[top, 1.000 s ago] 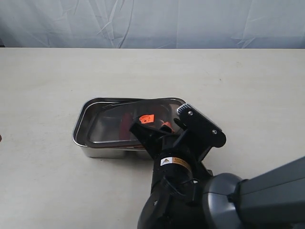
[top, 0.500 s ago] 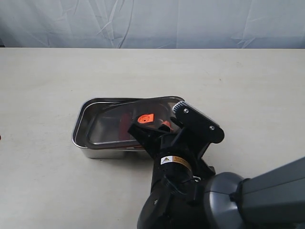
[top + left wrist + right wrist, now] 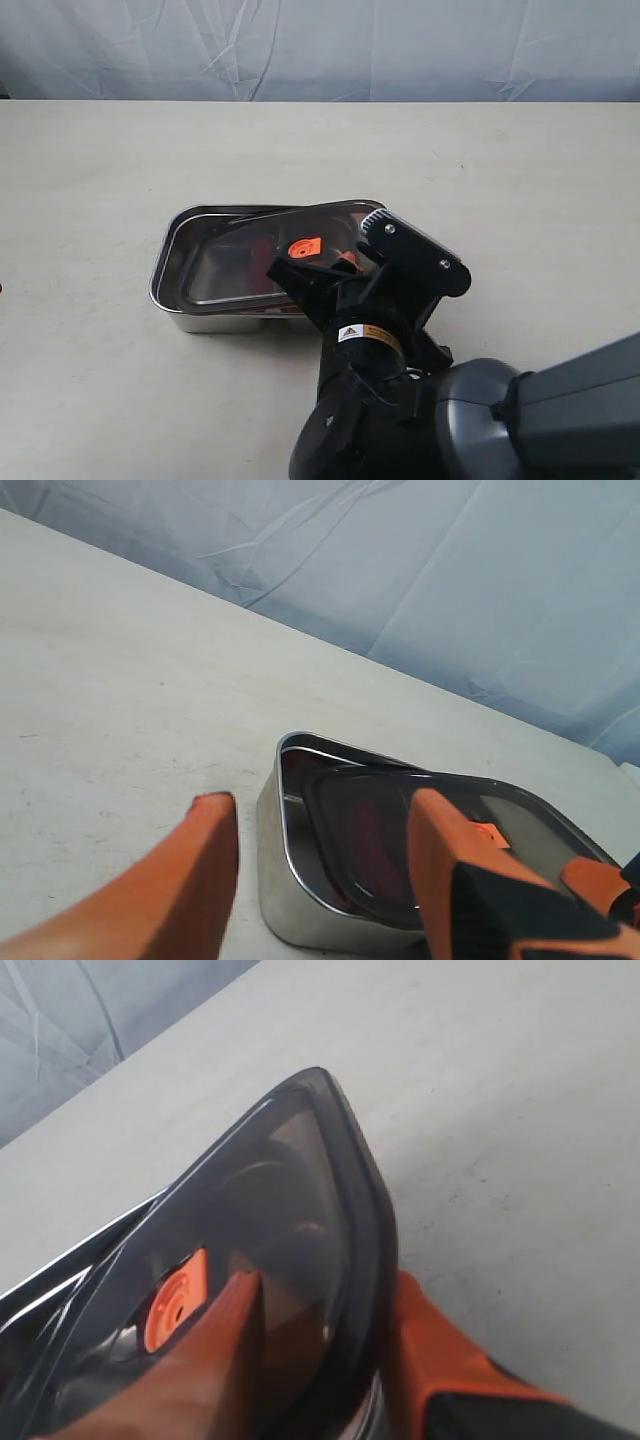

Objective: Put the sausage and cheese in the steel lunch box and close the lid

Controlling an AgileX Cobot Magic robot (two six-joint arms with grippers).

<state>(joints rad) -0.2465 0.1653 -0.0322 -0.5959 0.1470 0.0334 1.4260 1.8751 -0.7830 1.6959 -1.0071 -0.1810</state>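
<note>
Now closing: the right gripper (image 3: 325, 1285) pinches the rim of the lid (image 3: 250, 250), tilted askew over the steel lunch box (image 3: 165, 282), so it probably needs squaring and pressing flat next, while the left gripper (image 3: 322, 800) is half open beside the box.

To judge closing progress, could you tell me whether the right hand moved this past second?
Yes: the right hand, gripping the lid, rose slightly.

Beige table (image 3: 520, 180), steel lunch box (image 3: 215, 321) on it
</note>
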